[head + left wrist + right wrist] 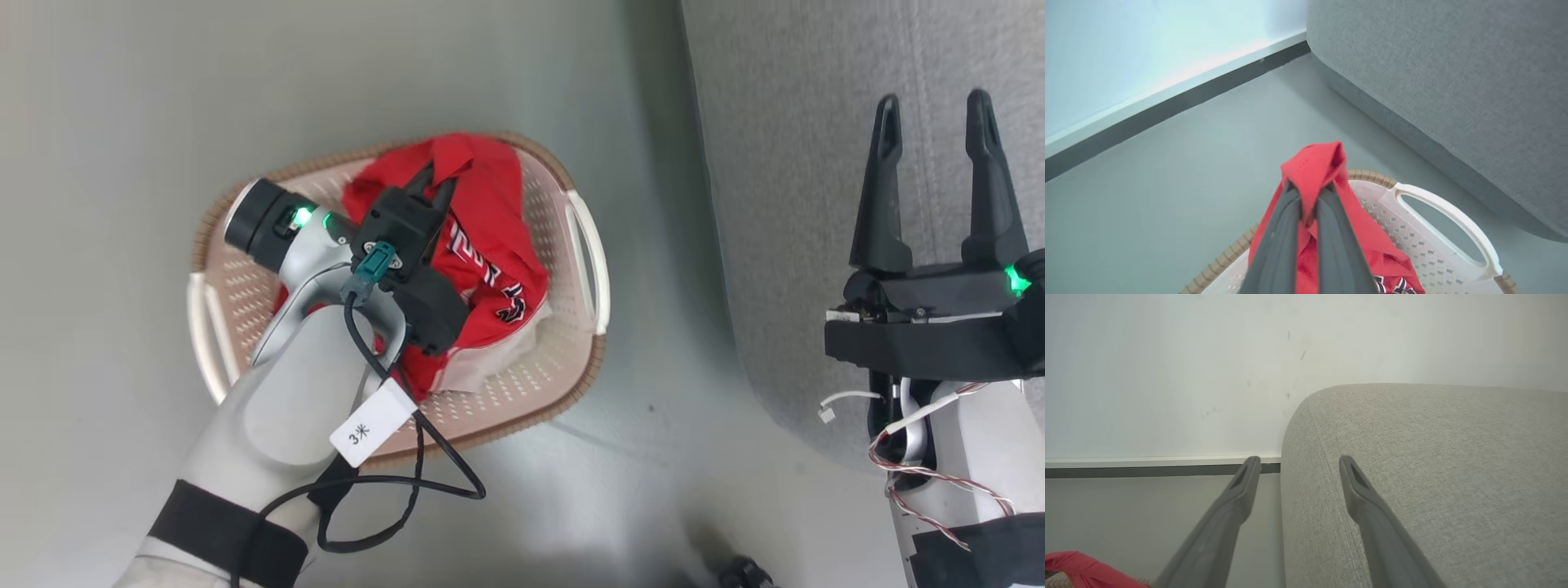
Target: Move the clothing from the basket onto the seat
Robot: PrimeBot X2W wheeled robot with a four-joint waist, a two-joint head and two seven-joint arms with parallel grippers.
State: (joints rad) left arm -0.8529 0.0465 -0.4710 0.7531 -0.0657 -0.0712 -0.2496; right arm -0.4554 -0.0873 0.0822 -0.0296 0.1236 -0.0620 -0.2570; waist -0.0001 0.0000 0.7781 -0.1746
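The red clothing (486, 237) with white panels and black-and-white lettering lies heaped in the oval cream basket (563, 367) on the floor. My left gripper (434, 178) reaches out over the basket and is shut on a fold of the red clothing (1314, 167), which bunches up above its fingertips (1290, 192). Right of the basket stands the grey seat (800, 163). Over its edge my right gripper (935, 122) hangs open, nothing between its fingers (1249, 473). A corner of the red clothing (1081, 567) shows at the lower left of the right wrist view.
The basket's white handle (1453, 220) faces the seat (1453, 81), with a strip of grey floor (653, 245) between them. A pale wall with a dark skirting board (1167, 102) runs behind. A black cable with a white tag (371, 420) loops off my left forearm.
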